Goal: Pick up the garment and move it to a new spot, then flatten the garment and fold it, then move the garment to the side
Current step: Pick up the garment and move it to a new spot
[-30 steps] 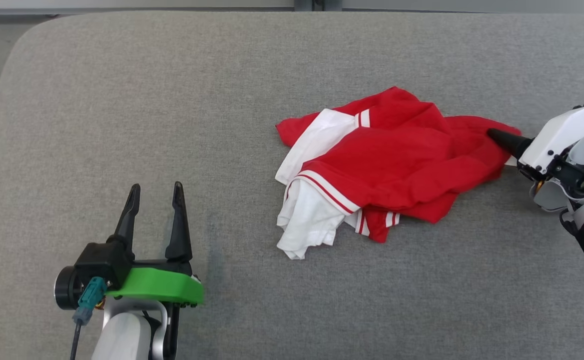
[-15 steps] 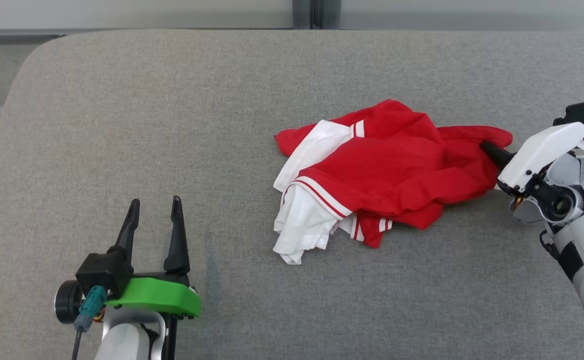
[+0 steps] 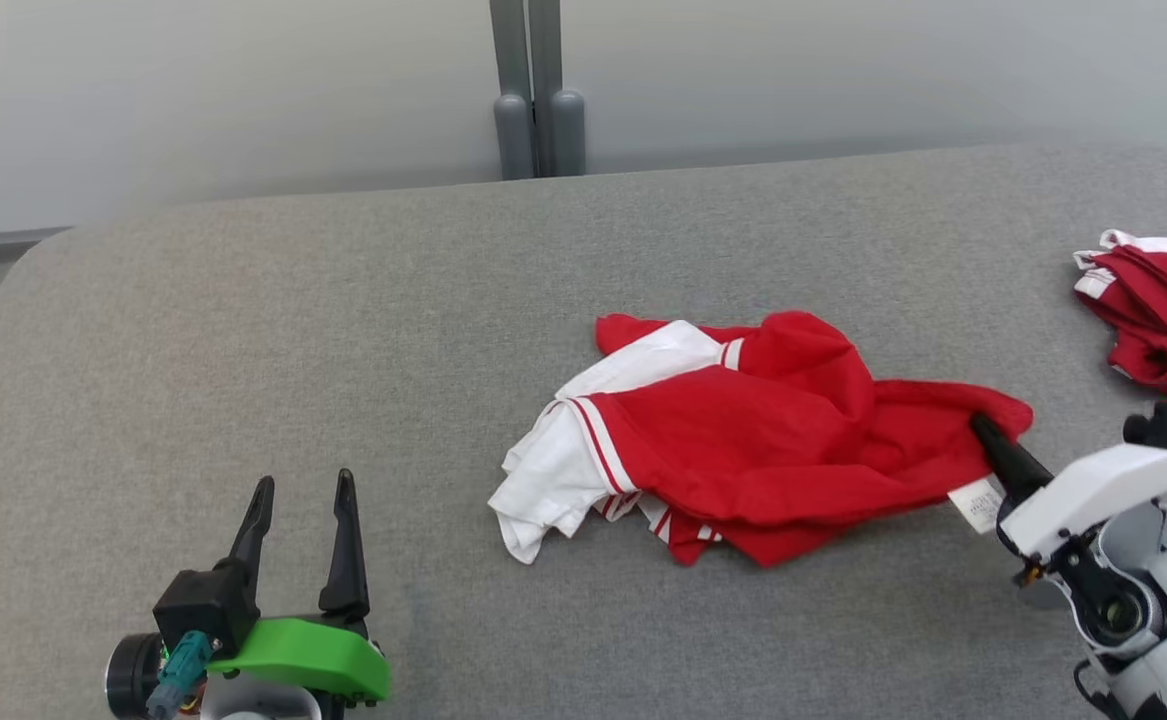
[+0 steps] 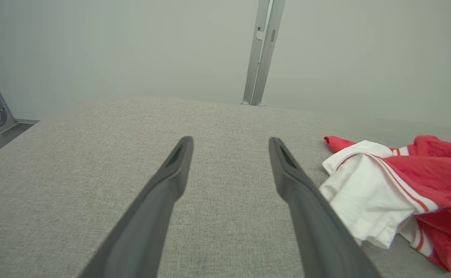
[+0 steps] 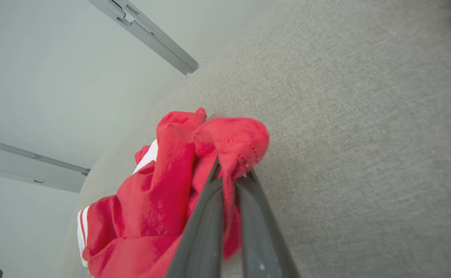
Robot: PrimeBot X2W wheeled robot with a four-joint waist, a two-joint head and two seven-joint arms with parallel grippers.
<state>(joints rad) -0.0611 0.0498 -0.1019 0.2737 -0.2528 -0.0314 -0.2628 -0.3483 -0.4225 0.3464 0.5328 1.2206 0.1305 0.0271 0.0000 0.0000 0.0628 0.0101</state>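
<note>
A crumpled red and white garment point(image 3: 743, 440) lies in the middle of the grey padded table point(image 3: 343, 330). My right gripper point(image 3: 983, 432) is shut on its red right-hand edge, beside a white label. In the right wrist view the two dark fingers pinch a fold of the red garment point(image 5: 225, 146) between them. My left gripper point(image 3: 303, 490) stands open at the lower left, well clear of the cloth, with nothing between its fingers. The left wrist view shows the garment's white part point(image 4: 368, 193) just right of the open left gripper point(image 4: 229, 143).
A second red and white garment point(image 3: 1158, 310) lies bunched at the table's far right edge. A grey post point(image 3: 533, 90) stands behind the table against a pale wall. The table's rounded left corner point(image 3: 33, 260) drops off at the left.
The right gripper has shut on the garment's right edge and drawn it slightly toward me. The head camera tilted up, bringing the wall and the second garment into view. The left gripper stayed open.
</note>
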